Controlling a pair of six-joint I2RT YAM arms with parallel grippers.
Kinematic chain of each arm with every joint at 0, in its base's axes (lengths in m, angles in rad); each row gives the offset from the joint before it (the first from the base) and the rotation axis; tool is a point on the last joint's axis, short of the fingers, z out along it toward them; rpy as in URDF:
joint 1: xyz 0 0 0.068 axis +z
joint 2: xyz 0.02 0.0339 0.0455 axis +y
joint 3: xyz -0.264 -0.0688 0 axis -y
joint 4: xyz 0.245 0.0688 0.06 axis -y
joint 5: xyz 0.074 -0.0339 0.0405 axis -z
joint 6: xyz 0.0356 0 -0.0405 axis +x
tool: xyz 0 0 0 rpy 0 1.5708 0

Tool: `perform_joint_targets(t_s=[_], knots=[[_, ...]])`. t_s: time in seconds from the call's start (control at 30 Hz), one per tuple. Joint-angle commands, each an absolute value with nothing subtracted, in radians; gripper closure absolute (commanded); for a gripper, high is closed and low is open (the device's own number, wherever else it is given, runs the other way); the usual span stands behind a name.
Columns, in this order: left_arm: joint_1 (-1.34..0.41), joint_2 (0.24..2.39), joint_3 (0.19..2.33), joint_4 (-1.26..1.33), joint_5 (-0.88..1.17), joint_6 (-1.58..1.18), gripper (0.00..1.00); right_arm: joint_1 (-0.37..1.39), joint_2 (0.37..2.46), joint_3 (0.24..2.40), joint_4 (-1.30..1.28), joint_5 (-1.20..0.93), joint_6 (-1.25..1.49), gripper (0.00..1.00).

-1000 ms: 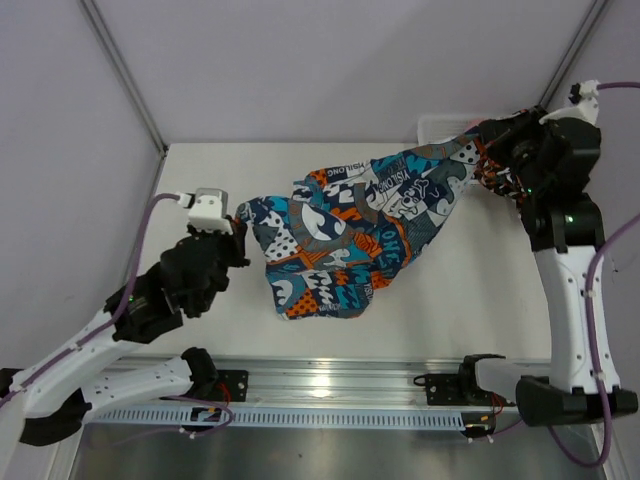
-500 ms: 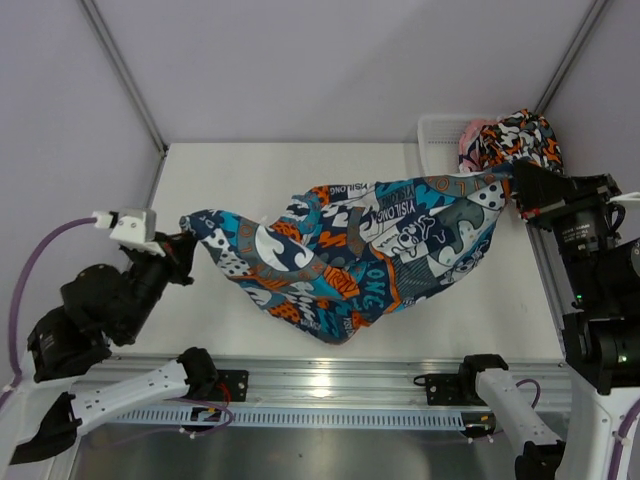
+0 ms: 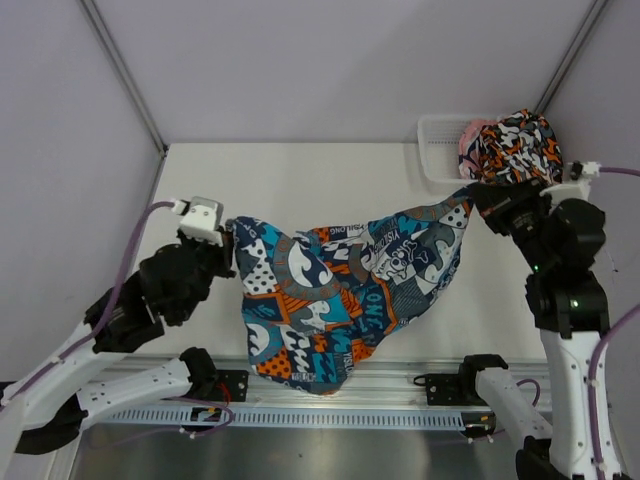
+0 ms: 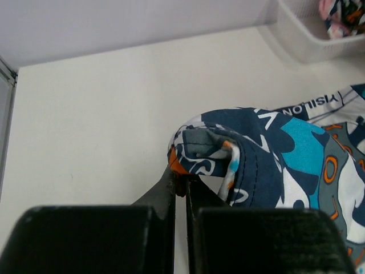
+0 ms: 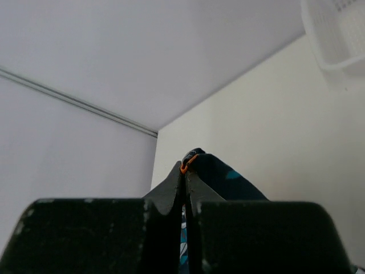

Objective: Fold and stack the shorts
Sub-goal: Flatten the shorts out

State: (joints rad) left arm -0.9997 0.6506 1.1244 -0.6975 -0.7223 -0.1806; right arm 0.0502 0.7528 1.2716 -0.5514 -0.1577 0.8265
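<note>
Teal-blue, orange, navy and white printed shorts [image 3: 340, 300], soft thin woven fabric with a busy patchwork of round emblems, polka dots and block letters. They are strung between both grippers, over the middle and near part of the white table [image 3: 300, 175]. The long axis runs left to right, with the right end further back. The middle sags in a wrinkled lobe towards the near edge and overlaps the metal rail [image 3: 330, 385] in the top view. Legible print is "YSILON" on a white band; other lettering is too creased to read.

Left gripper [image 3: 225, 240]: black fingers pressed together on a bunched, stitched corner of the shorts, with fabric folded over the tips. Right gripper [image 3: 478, 200]: fingers closed tight on a thin edge with orange trim, and the cloth falls away behind.

Orange, black, white and grey blotchy shorts [image 3: 515, 145] sit heaped and crumpled in the white plastic mesh basket [image 3: 435, 150] at the far right corner, with a bit of pink fabric [image 3: 468, 135] beside them.
</note>
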Motion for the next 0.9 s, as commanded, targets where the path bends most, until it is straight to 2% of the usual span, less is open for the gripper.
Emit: perform_joint_targets(t_s=[0.0, 0.17, 0.23, 0.33, 0.67, 0.8, 0.87], knots=[[-0.941, 0.709, 1.101, -0.646, -0.657, -0.209, 1.00, 0.048, 0.845, 1.230, -0.437, -0.184, 0.841, 1.00], [-0.651, 0.814, 1.068, -0.558, -0.343, -0.221, 1.00, 0.048, 1.000, 1.245, -0.354, -0.193, 0.825, 1.00], [-0.583, 0.848, 1.063, -0.548, -0.318, -0.229, 1.00, 0.048, 1.080, 1.264, -0.327, -0.193, 0.824, 1.00], [-0.540, 0.880, 1.058, -0.569, -0.281, -0.235, 1.00, 0.048, 1.192, 1.302, -0.299, -0.186, 0.822, 1.00], [-0.443, 0.900, 0.758, -0.494, -0.126, -0.415, 1.00, 0.094, 1.547, 1.362, -0.129, -0.086, 0.818, 1.00], [-0.436, 0.870, 0.616, -0.433, -0.118, -0.543, 1.00, 0.110, 1.733, 1.488, -0.106, -0.063, 0.812, 1.00], [-0.431, 0.793, 0.583, -0.420, -0.164, -0.581, 1.00, 0.124, 1.877, 1.661, -0.159, -0.086, 0.792, 1.00]])
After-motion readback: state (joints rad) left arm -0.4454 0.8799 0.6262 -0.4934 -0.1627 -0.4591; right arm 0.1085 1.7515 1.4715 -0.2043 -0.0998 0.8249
